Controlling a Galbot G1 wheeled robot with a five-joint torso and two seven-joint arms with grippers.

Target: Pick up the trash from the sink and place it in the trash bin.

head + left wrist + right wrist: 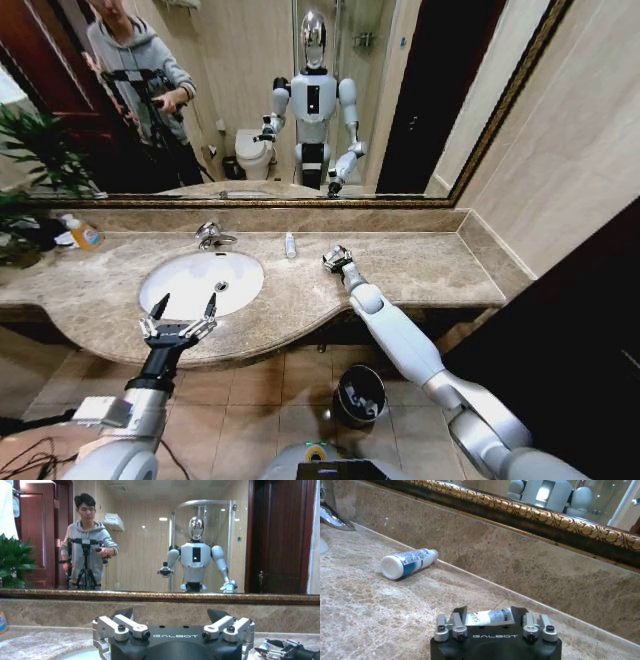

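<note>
While your right gripper (490, 618) closes around a white tube (487, 616) on the marble counter (420, 265) nr the backsplash | 2nd tube (409, 563) lies apart, blue-marked | left gripper (182, 312) spread over sink (190, 280) front rim | trash bin (358, 393) on floor below, contents unclear.

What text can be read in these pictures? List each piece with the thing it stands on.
"GALBOT" on the body of the left gripper, open above the sink.
"GALBOT" on the body of the right gripper, closing on a small white tube over the marble counter.
Dark print on that small white tube: partly readable, "SKIN".
Blue-marked label on the small white bottle lying by the backsplash: too blurred to read.
</note>
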